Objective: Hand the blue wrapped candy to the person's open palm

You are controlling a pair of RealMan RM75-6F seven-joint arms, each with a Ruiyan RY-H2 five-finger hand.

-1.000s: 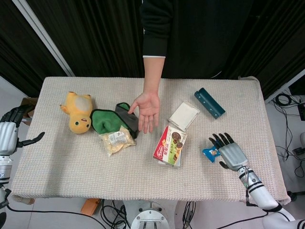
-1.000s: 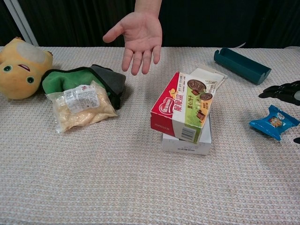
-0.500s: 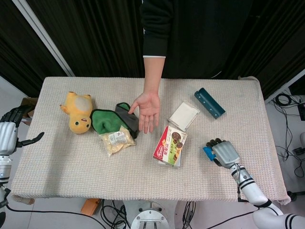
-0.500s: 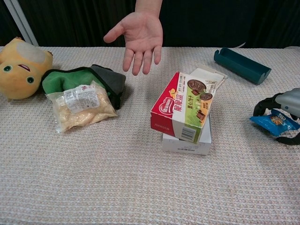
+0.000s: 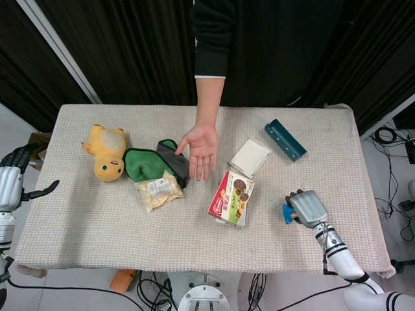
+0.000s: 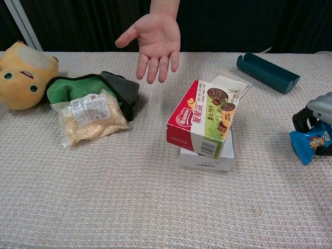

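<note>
The blue wrapped candy [image 5: 287,213] [image 6: 308,146] is at the right side of the table, gripped by my right hand [image 5: 305,207] [image 6: 317,124], whose fingers curl around it; the wrapper stands tilted on edge just above the cloth. The person's open palm [image 5: 202,146] [image 6: 156,37] hovers palm-up at the far middle of the table, well to the left of the candy. My left hand [image 5: 14,178] hangs off the table's left edge, fingers apart, holding nothing.
Between the candy and the palm stands a snack box [image 5: 232,197] [image 6: 203,118] stacked on a white box [image 5: 250,156]. A teal case [image 5: 284,139] [image 6: 267,72] lies far right. A green cloth [image 5: 148,162], a snack bag [image 5: 157,190] and a yellow plush [image 5: 107,152] sit left.
My right hand came down over the candy from an open pose, curled its fingers around it and tipped it up on edge. The palm and left hand stayed put.
</note>
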